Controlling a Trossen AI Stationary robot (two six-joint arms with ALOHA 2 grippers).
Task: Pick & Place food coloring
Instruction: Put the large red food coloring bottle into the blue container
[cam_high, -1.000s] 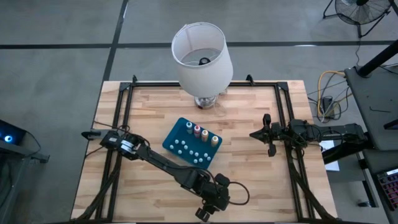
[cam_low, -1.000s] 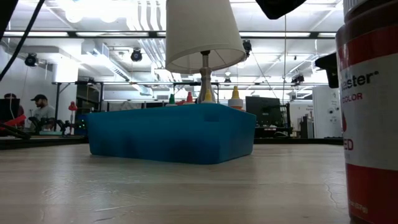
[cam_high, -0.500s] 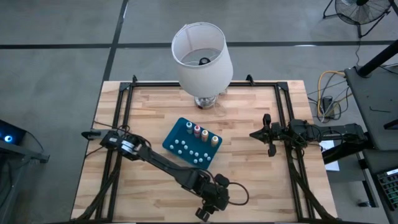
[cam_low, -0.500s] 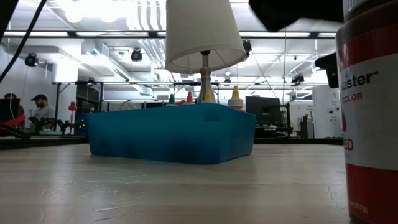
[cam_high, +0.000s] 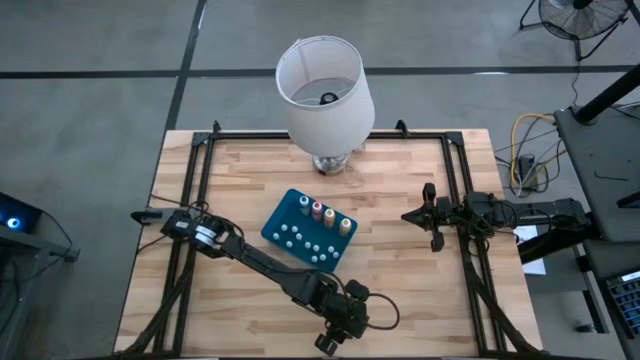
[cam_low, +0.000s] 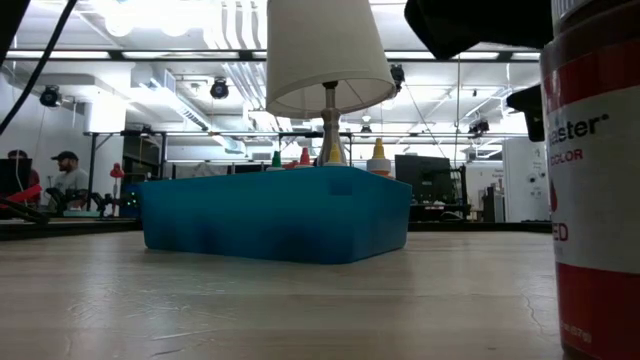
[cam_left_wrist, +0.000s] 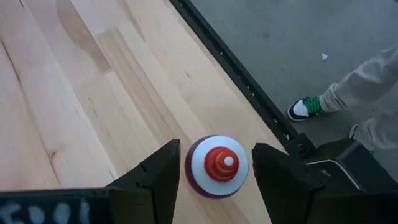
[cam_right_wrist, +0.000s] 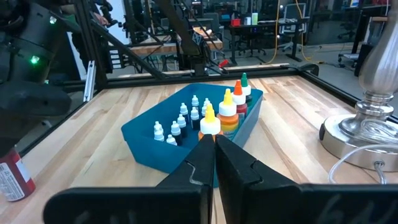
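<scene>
A food coloring bottle with a dark red body, white cap and red tip stands upright on the wood table near its near edge. In the low view its red-labelled side fills the right. My left gripper is open and slants down over it, one finger on each side of the cap, with thin gaps showing. In the high view this gripper hides the bottle. More food coloring bottles stand in a blue tray at the table's middle. My right gripper waits shut at the right side.
A lamp with a white shade stands at the far edge, its metal base beside the tray. Black rails run along the table's edges. A person's shoe and trouser leg show on the floor past the near rail.
My left gripper has come down a little over the red bottle: in the low view its dark shape reaches further into the picture from above. The bottle and the tray have stayed where they were.
</scene>
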